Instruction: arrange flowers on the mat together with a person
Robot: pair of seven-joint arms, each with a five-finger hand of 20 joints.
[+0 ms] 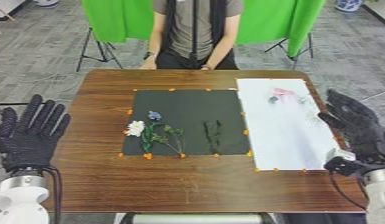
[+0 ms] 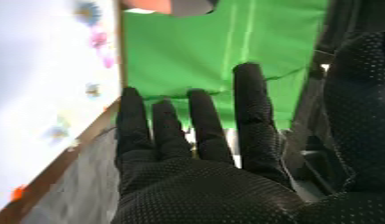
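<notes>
The brown counter point(image 1: 188, 192) stands before a green cloth point(image 1: 273, 27). It carries the dark mat point(image 1: 178, 107); a white sheet point(image 1: 282, 137) separates this from my right hand point(image 1: 355, 122), fingers extended. My left hand point(image 1: 28, 142) is partly open. White flower point(image 1: 135, 128) and blue flower point(image 1: 155, 115): on mat, left side.

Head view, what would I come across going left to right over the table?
Left robot hand, white flower, leafy green sprig, dark stems, pink flower, right robot hand.
</notes>
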